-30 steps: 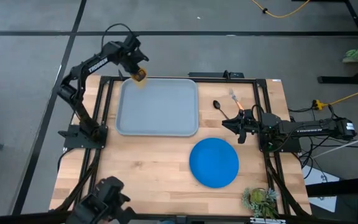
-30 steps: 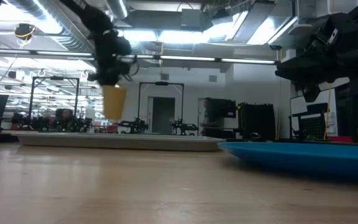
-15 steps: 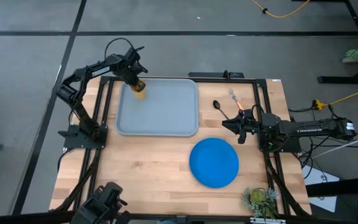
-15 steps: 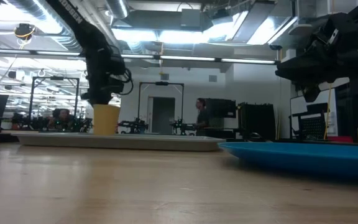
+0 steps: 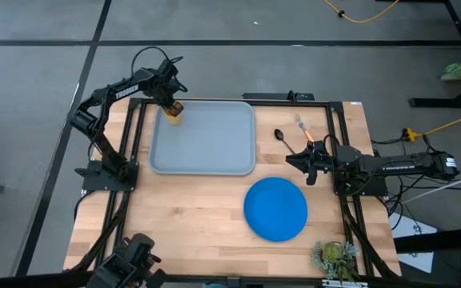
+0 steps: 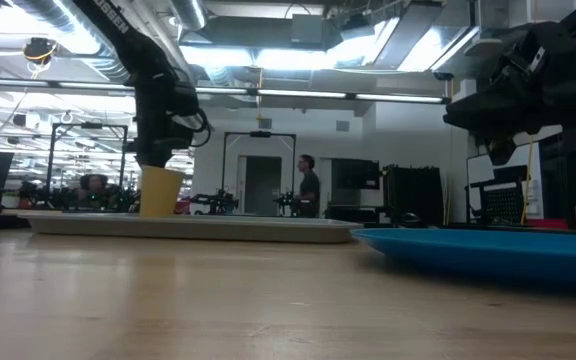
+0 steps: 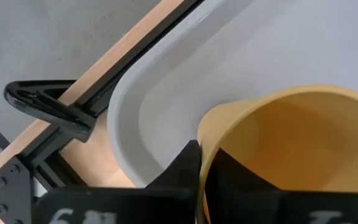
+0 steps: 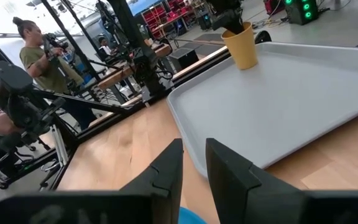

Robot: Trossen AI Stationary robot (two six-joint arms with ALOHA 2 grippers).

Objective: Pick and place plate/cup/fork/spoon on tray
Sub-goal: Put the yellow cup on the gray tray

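The yellow-orange cup stands upright in the far left corner of the grey-blue tray. My left gripper is above the cup and shut on it. The cup also shows in the low view and the right wrist view. The blue plate lies on the table near the right. The dark spoon and the orange-handled fork lie to the right of the tray. My right gripper hovers between the spoon and the plate, narrowly open and empty. My left gripper holds the cup by its rim, on the side nearest the tray's corner. One finger is outside the wall and the other is inside the cup. The fingers come from above, pointing down. The cup is upright with its base on the tray floor.
Black frame rails run along the table's left, right and far edges. A small plant sits at the near right corner. People show in the room beyond the table. Bare wood lies between the tray and the near edge.
My left gripper has gone down and a little toward the near edge with the cup. It has brought the cup from above the tray's far rim down into the tray's far left corner. The cup now stands upright on the tray.
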